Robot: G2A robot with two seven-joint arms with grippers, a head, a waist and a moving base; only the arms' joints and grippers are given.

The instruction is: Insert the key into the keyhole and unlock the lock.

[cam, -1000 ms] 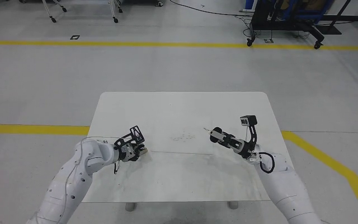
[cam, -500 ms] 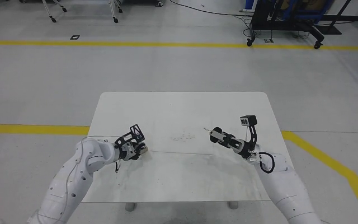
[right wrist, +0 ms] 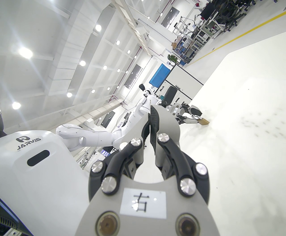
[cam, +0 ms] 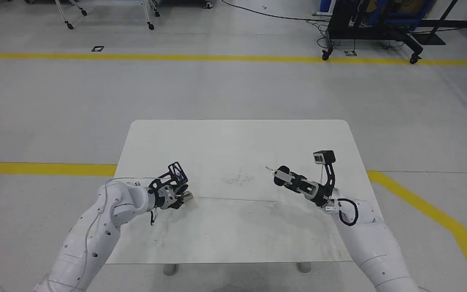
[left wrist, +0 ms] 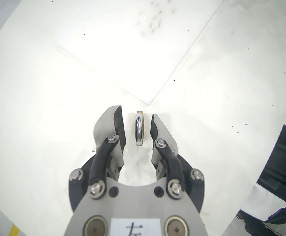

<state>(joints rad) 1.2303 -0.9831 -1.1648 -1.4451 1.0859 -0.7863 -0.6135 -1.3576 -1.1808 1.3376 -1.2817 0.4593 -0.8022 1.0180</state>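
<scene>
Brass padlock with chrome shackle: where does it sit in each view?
Top view: brass padlock at the left gripper, near-left on the white table.
Left wrist view: padlock between the open jaws, touching neither.
Right wrist view: padlock far off, beside the left gripper.
Shared landmark: the dark scuff marks mid-table.

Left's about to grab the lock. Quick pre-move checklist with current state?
1. The lock sits between the left gripper fingers: ok.
2. The left gripper is gripping the lock: not ok, jaws open, gaps on both sides.
3. The lock rests on the table: ok.
4. The right gripper is shut on the key: ok, tip pokes out.
5. The lock is oriented for insertion: cannot tell.
6. Grippers well apart: ok.
</scene>
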